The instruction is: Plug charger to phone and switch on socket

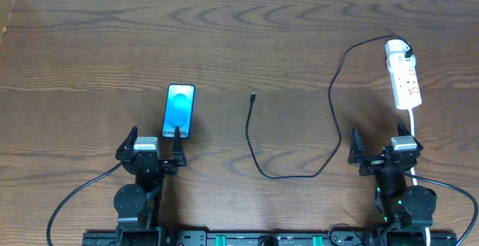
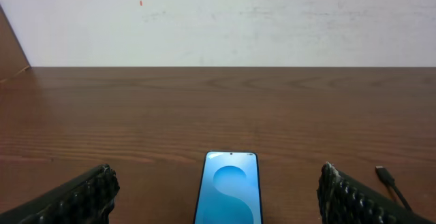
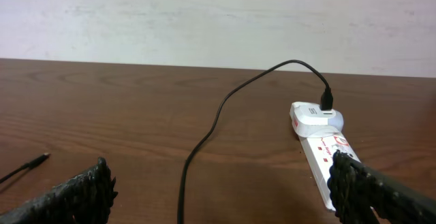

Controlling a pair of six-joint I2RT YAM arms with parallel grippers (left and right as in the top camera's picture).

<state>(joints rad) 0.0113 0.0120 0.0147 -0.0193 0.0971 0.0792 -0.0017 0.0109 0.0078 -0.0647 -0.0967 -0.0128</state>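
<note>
Dark wood-grain table point(image 1: 75, 44) is carrying everything. The left gripper point(image 1: 156, 137) is sitting spread wide and empty, with the phone point(image 1: 179, 111) lying just ahead, glowing blue. The right gripper point(image 1: 380, 137) is gaping too, with the socket point(image 1: 404, 81) lying beyond it. The charger point(image 1: 249, 137) is sitting plugged into the socket, but its connector tip point(image 1: 254, 95) is lying apart from the phone, so joining and switching are still waiting. The phone's text and the socket's red markings are showing too small to read.

Lit blue phone point(image 1: 179, 111) flat at left; black charger point(image 1: 248, 128) curved mid-table, plug in white socket point(image 1: 403, 78) at right.
</note>
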